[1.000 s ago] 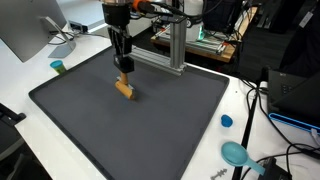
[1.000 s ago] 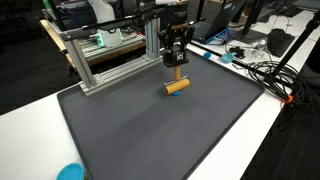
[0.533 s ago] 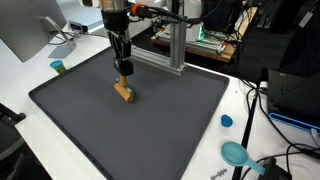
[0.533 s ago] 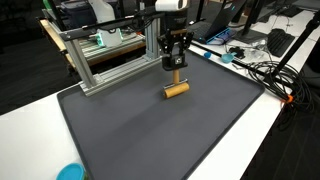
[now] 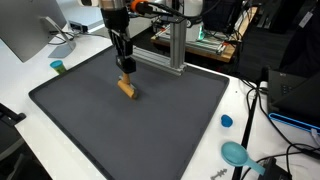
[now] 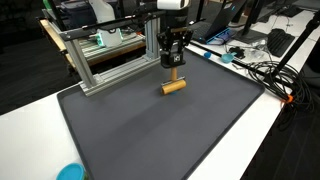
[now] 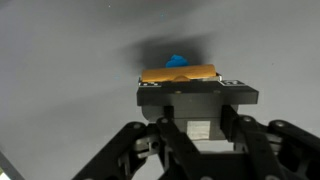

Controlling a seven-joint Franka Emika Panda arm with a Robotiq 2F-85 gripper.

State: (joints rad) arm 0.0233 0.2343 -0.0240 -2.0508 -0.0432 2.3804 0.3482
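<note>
**A:** Grip state?

**B:** Gripper (image 7: 193,92) is seen drawn together on the wooden bar's upright handle. The bar is hung crosswise below the fingertips, so it is carried level. A blue piece (image 7: 177,60) is glimpsed behind it (what it is cannot be told).

**A:** Bar location?

**B:** The wooden bar (image 5: 126,87) is found upper centre of frame in both exterior views, directly under the vertical wrist and low over the dark mat (image 5: 120,135). Whether the mat is touched cannot be told.

**A:** Room to move?

**B:** Wide bare mat is offered toward the lower frame. It is tighter up top, where the aluminium frame (image 6: 110,62) is set along the mat's far edge, near the gripper. Off the mat, a blue cap (image 5: 227,121) and teal scoop (image 5: 236,153) are placed lower right, and a green cup (image 5: 58,67) at the left edge. Cables (image 6: 262,68) are strewn on the table in the upper right of an exterior view.
</note>
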